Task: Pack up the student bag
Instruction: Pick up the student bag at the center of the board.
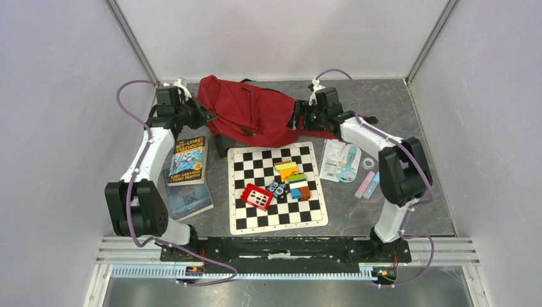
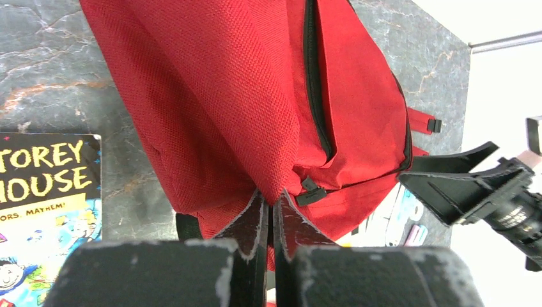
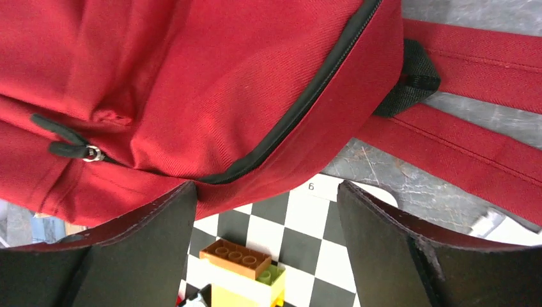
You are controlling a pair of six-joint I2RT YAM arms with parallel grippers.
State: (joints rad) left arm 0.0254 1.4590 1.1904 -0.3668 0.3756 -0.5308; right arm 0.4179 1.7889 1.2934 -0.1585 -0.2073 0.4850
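Pinching the large soft red fabric backpack [image 2: 255, 96] with our clenched left gripper [image 2: 273, 214], right gripper [image 3: 267, 195] gaping beside it, we are judging packing barely begun: it is lying at twelve o'clock, illustrated paperback books [image 1: 189, 163] and coloured plastic bricks [image 1: 291, 176] waiting outside.

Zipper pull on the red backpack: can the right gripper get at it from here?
Probably yes: the right gripper hangs open at the backpack, and the zipper pull lies uncovered near one finger.

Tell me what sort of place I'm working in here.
Likely a lab test cell: plain white walls box in a grey table, a metal rail runs along its near edge, and a backpack and chessboard lie as staged props.
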